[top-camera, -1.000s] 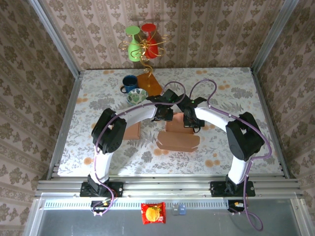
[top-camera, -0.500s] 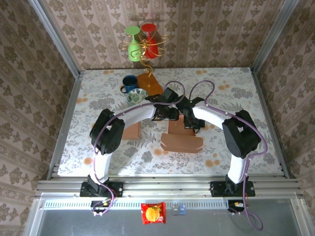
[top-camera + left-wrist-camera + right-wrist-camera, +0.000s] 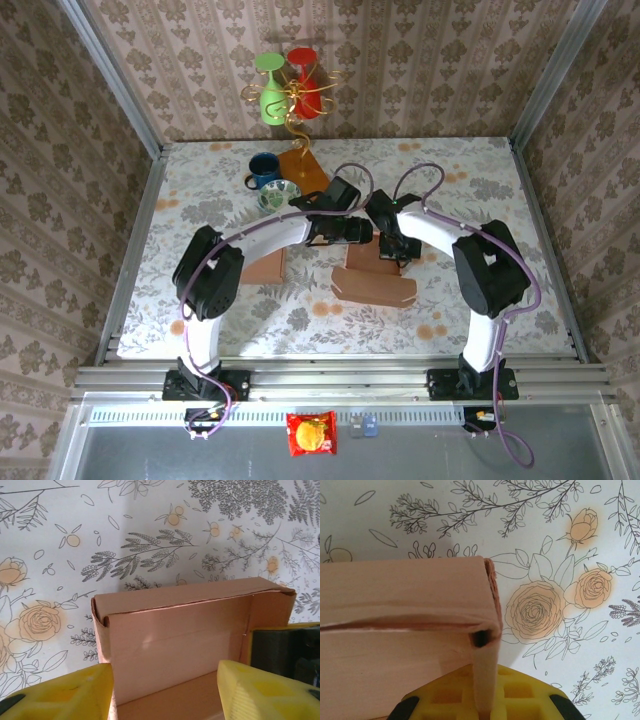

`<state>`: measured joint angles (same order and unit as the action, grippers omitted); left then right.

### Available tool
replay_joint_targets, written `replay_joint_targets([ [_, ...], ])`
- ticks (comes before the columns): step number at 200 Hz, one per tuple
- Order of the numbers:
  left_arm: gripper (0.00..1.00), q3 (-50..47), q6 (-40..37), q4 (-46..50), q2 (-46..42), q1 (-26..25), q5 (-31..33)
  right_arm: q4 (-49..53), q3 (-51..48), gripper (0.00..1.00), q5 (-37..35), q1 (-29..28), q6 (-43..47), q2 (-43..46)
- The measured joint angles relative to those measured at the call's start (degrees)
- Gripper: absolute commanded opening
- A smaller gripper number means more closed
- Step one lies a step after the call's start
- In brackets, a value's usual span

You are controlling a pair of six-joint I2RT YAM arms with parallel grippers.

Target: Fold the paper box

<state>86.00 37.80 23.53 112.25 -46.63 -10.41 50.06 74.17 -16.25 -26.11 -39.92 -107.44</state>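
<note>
Tabletop (image 3: 470,180) under a floral cloth takes up most of the overhead view. At its centre we see the paper box (image 3: 372,285), brown and open-topped, with one long flap spread toward the bottom of the frame. Both arms arch in over it. At the box's upper left edge is the left gripper (image 3: 355,232). In its wrist view the yellow fingers (image 3: 60,692) stand well apart over the open interior, clasping nothing we can see. To the upper right, the right gripper (image 3: 392,246) is pinched closed on the box's thin end wall. A blue mug (image 3: 264,168) and a bowl (image 3: 278,196) sit further toward the upper left — apart from the box.
</note>
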Motion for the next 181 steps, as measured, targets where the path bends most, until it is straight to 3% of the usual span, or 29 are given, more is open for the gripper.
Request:
replay_joint_targets([
  [48,0.62,0.0,1.9,-2.7,-0.3,1.8,-3.4,1.1,0.1,0.00,2.1,2.0,-2.4,-0.1],
  [108,0.61,-2.8,2.5,-3.5,-7.0,4.5,-1.9,2.5,-0.6,0.00,9.3,8.5,-9.9,0.2],
  [152,0.60,-7.9,1.6,-3.7,-16.1,8.5,1.7,2.5,-6.7,0.00,18.5,16.7,-25.2,3.8],
  [181,0.59,-12.8,1.4,-4.1,-19.1,8.8,2.8,3.0,-8.7,0.00,21.6,17.7,-37.2,5.1],
])
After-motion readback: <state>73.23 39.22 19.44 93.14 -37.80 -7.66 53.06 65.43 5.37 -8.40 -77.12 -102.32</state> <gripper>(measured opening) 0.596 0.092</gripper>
